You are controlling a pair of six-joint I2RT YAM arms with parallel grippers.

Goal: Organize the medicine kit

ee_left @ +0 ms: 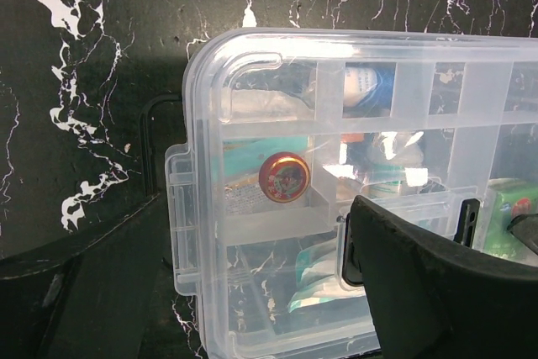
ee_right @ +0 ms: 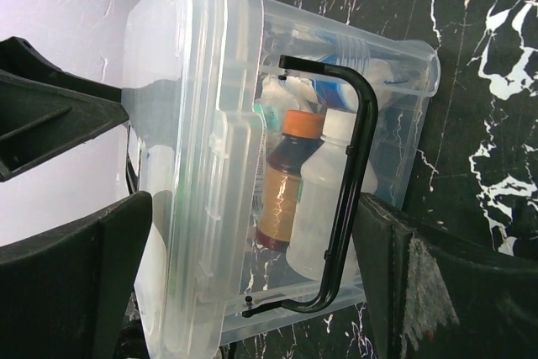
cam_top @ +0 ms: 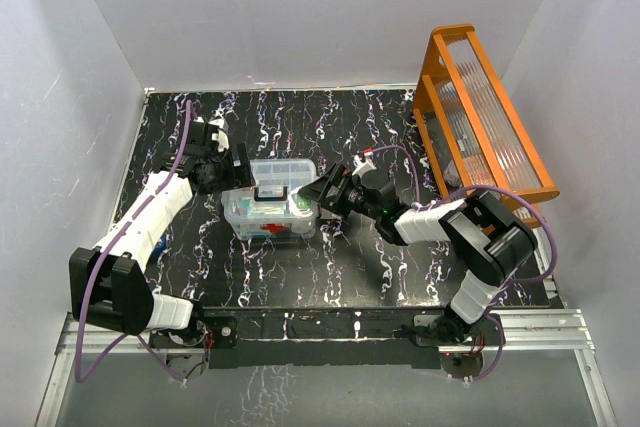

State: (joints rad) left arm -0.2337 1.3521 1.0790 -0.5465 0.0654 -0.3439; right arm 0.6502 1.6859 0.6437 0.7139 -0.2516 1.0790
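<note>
The medicine kit (cam_top: 268, 209), a clear box with its lid on and a black handle (cam_top: 271, 192), stands mid-table. My left gripper (cam_top: 228, 175) is open at the box's left end. In the left wrist view (ee_left: 261, 292), one finger is outside the box (ee_left: 252, 81) and the other is over the lid, to the right of a red round tin (ee_left: 284, 177) in the divided tray. My right gripper (cam_top: 322, 195) is open at the box's right end. In the right wrist view (ee_right: 252, 292), its fingers straddle the box (ee_right: 193, 124), which holds a brown bottle (ee_right: 286, 182) and a white bottle (ee_right: 324, 199) behind the handle (ee_right: 349, 191).
A tall orange rack (cam_top: 490, 117) with ribbed clear panels stands at the back right edge of the black marbled table (cam_top: 300, 277). White walls close in the left, back and right sides.
</note>
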